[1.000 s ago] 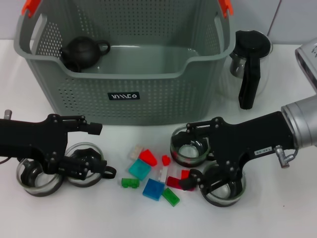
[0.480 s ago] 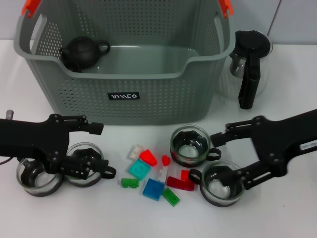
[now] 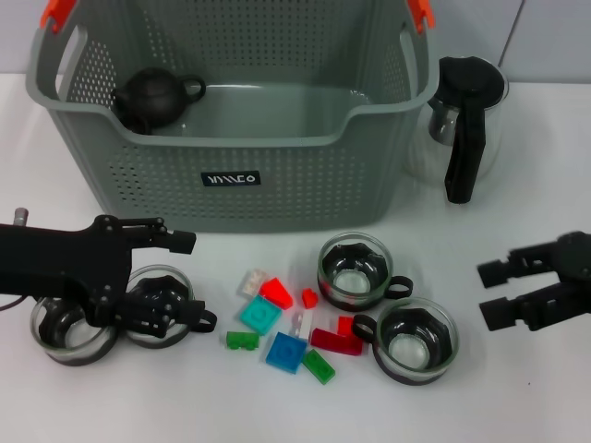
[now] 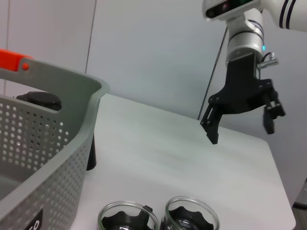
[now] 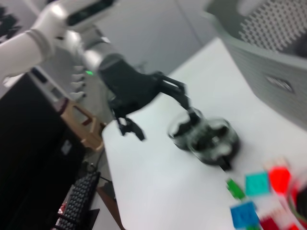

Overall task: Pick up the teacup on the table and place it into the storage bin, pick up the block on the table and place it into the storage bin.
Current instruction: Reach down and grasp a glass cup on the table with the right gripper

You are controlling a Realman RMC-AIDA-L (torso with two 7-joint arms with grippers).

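Withdrawn rightward, the right end effector (image 3: 491, 293) gapes wide, well apart from the teacup (image 3: 407, 340) it hovered over.

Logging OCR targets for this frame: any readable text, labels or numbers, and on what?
Black label on the front of the storage bin: white stylised lettering, too distorted to read with confidence.
Same label in the right wrist view: blurred, unreadable.
No other text, numbers or signs are visible on the cups, blocks, pots or arms.

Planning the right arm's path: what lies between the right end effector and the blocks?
Head view: the nearer teacup sits between the right end effector and the blocks; a second teacup stands just behind it.
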